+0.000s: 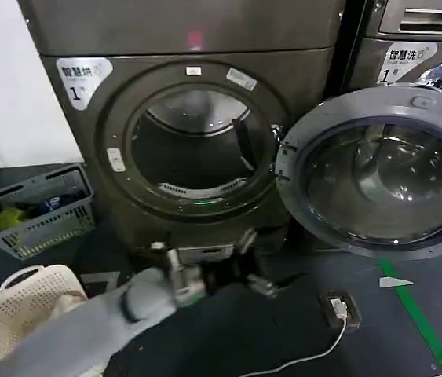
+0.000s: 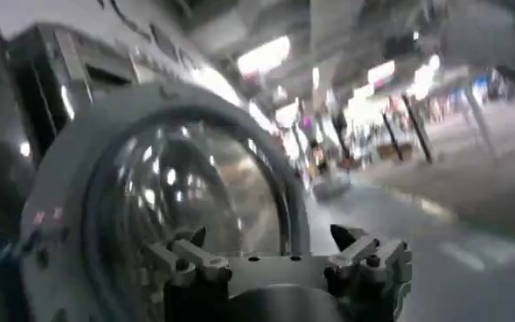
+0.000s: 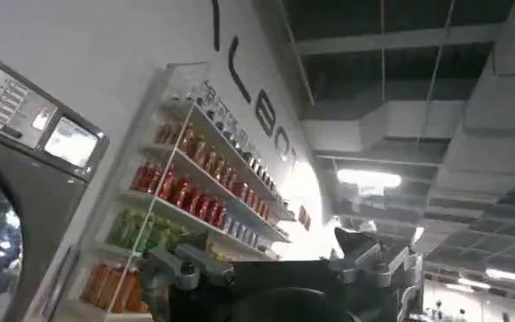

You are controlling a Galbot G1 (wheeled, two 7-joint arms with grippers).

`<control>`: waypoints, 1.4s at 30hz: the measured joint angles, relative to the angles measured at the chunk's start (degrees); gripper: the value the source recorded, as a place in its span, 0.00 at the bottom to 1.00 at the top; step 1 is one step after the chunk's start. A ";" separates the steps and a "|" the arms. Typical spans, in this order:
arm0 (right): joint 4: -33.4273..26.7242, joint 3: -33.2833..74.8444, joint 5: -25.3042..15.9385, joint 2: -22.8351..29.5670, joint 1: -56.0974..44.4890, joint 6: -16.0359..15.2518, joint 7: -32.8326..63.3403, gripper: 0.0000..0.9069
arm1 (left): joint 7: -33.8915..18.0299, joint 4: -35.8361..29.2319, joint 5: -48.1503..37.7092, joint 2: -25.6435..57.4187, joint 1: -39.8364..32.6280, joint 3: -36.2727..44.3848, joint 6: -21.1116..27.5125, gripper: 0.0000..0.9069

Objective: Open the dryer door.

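The dryer door is swung wide open to the right of the round hole, so my job looks done, and my left gripper sits low in front of the machine with its fingers apart, holding nothing.

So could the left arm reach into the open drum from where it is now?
Probably yes. The dryer door is swung wide to the right, leaving the drum opening unblocked, and the left end effector, fingers spread and empty, sits low just in front of it.
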 joint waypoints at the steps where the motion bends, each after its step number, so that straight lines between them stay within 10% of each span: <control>1: 0.01 0.01 -0.09 -0.05 0.22 -0.23 0.01 1.00 | 0.05 -0.83 0.57 2.00 0.68 -0.33 0.73 1.00; 21: -0.02 -0.49 -3.07 -0.83 2.00 -1.97 -0.18 1.00 | 3.67 -6.26 12.16 39.52 22.98 -21.07 12.52 1.00; 42: 0.35 -1.76 -2.10 -0.83 4.22 -2.93 -0.55 1.00 | 15.24 4.23 18.06 49.81 25.03 -26.12 12.64 1.00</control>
